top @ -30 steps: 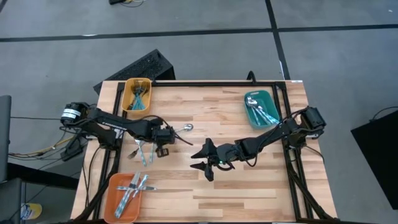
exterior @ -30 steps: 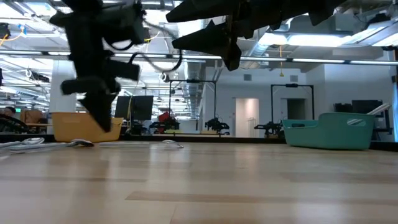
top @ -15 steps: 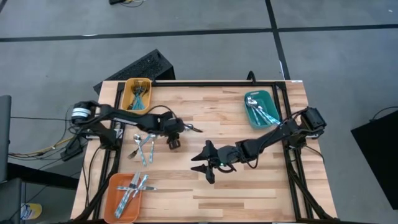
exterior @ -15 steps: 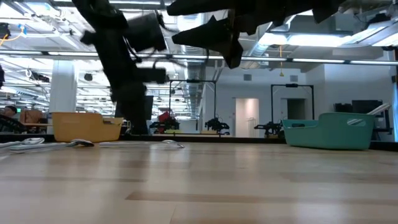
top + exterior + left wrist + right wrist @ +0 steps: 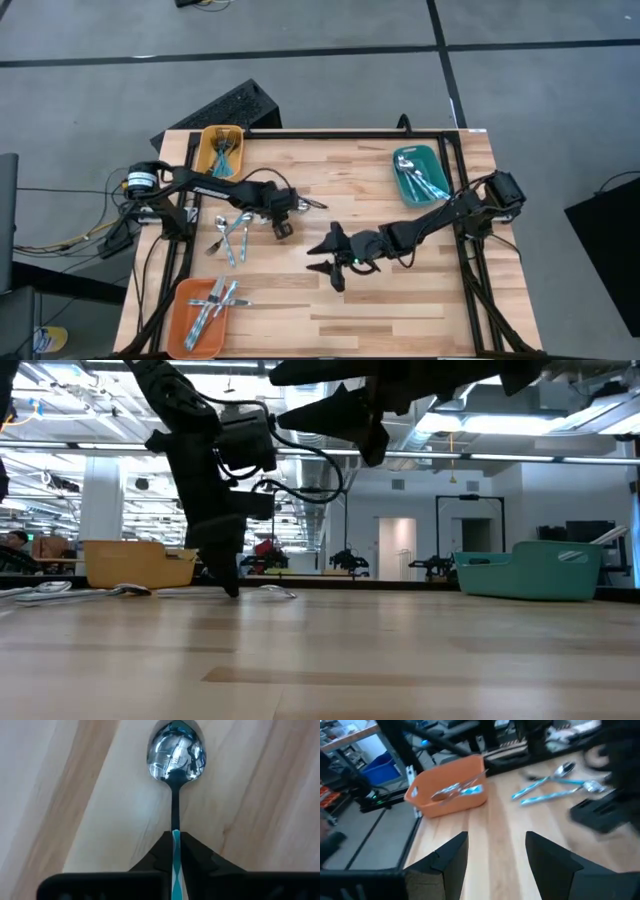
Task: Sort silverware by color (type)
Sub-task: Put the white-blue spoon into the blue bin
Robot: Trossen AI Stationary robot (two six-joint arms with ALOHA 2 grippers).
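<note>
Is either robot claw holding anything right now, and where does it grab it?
The left gripper pinches a spoon by its light-blue handle; the right gripper is open, empty.

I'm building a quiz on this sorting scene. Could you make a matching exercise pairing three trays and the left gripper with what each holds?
Column 1:
1. Yellow rectangular tray
2. Teal rectangular tray
3. Orange rectangular tray
4. Left gripper

Column 2:
a. spoons, at the far right of the wooden table
b. one blue-handled spoon, pinched by its handle
c. forks, at the far left corner
d. knives, at the near left corner

Pairs: 1-c, 2-a, 3-d, 4-b
</note>
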